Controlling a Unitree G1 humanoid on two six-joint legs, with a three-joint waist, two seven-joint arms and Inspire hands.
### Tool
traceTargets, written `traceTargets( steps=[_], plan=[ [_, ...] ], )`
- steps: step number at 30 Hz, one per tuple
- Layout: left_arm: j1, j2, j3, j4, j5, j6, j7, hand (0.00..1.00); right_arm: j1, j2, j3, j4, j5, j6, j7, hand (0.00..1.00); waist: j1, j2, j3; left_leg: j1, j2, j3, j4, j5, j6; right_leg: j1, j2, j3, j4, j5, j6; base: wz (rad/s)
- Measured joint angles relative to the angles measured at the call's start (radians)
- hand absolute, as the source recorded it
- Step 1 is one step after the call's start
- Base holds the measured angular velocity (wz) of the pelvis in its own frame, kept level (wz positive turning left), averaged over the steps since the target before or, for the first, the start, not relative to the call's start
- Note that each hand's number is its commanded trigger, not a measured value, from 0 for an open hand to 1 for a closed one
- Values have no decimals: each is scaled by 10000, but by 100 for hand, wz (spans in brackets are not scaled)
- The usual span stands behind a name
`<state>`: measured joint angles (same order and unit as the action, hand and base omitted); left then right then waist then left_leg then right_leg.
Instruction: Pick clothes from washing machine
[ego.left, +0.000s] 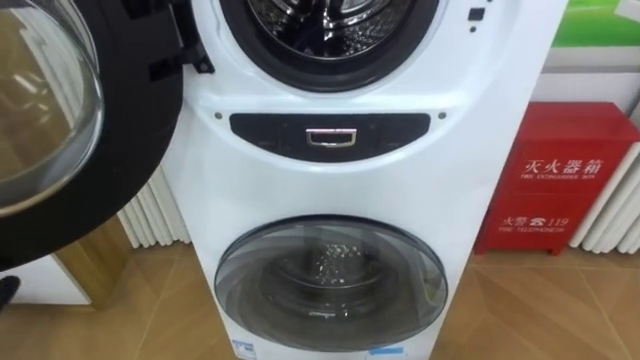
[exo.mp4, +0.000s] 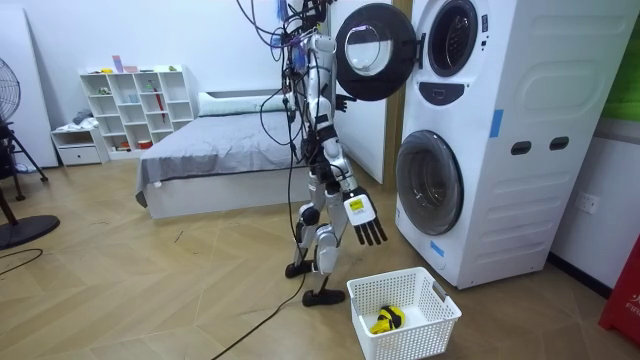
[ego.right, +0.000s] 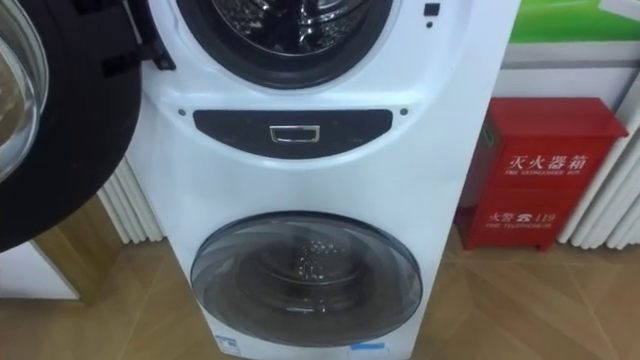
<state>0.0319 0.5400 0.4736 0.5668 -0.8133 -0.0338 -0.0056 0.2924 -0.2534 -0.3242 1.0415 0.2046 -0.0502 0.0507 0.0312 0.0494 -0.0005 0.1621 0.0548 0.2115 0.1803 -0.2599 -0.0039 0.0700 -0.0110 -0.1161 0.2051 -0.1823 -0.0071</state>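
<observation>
So the robot stood right up against the stacked washing machine (ego.left: 380, 190), and the upper door (ego.left: 60, 120) was swung wide to its left, presumably so the top drum (ego.left: 330, 25) could be reached; the bit of drum in the eye views looked like bare metal, no clothes that I could see. The lower door (ego.left: 330, 285) was shut. The right hand (exo.mp4: 365, 222) hung low at its side with straight fingers, holding nothing. A dark shape by the door's lower edge was the left hand (exo.mp4: 341, 100), fully open. A white basket (exo.mp4: 425, 335) sat on the wooden floor (exo.mp4: 150, 290) beside its feet, handy for dropping, with a yellow and black garment (exo.mp4: 388, 318) lying inside. Otherwise there was a red cabinet (ego.left: 565, 175), a radiator (ego.left: 155, 215), a bed (exo.mp4: 220, 150) and a white shelf (exo.mp4: 135, 105).
</observation>
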Motion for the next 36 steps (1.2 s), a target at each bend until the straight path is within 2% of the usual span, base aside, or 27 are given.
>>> traceTargets(
  steps=[2,5,7,9,14,18,19,23,27,33,36],
  plan=[
    [-297,320,39,-1,9,70,82,0,148,-19,-262,-12,38,27,57,0,74,9,0,9,-2,-21,1,0,0,-31,-6,12,-11,7,8,7],
    [-419,783,39,-9,174,138,125,0,142,-75,-346,25,32,89,164,0,56,45,-22,21,0,-56,-4,-1,0,-8,-7,4,-9,11,6,0],
    [-428,799,63,-190,365,185,154,0,175,-75,-426,41,34,195,175,0,56,94,-50,46,-4,-57,-31,-1,0,6,-5,4,-12,11,7,0],
    [-419,799,73,-484,895,384,147,0,216,-75,-516,57,26,312,173,0,95,122,-59,41,-17,-57,-48,-1,-1,-18,-1,-2,-7,10,6,0],
    [-421,814,294,-737,1414,726,164,0,228,-137,-540,-13,-119,525,136,0,204,149,-96,40,-27,-51,-42,0,0,-21,-3,-8,-15,10,7,-1],
    [-422,892,294,-802,1413,832,231,0,214,-197,-540,-25,-126,532,135,0,277,141,-99,37,-37,-55,-42,-1,0,-20,-13,-1,-21,9,9,-1],
    [-422,987,294,-801,1412,933,232,0,206,-229,-541,-25,-137,533,135,0,283,137,-100,42,-34,-55,-42,0,0,-20,-12,1,-21,9,9,0],
    [-456,1179,294,-803,1414,1152,271,0,194,-252,-758,-22,-131,534,30,0,290,132,-98,44,-5,-55,-42,0,-1,-29,5,-4,-30,9,9,0],
    [-470,1179,294,-899,1503,1176,389,0,166,-253,-929,-9,-138,534,-60,0,284,96,-77,37,5,-58,-28,0,-1,-33,18,-9,-35,8,7,0],
    [-642,1172,293,-1359,2258,1184,335,0,221,-194,-920,31,-211,534,-58,0,269,-70,-18,-149,-26,-264,20,0,-1,-32,-8,-141,-185,17,8,11],
    [-641,1023,187,-2015,2772,1422,652,0,274,-181,-671,-139,-222,535,-97,0,231,-157,-5,-309,-46,-450,112,-1,0,-26,-38,-267,-198,38,33,21]
  ],
)
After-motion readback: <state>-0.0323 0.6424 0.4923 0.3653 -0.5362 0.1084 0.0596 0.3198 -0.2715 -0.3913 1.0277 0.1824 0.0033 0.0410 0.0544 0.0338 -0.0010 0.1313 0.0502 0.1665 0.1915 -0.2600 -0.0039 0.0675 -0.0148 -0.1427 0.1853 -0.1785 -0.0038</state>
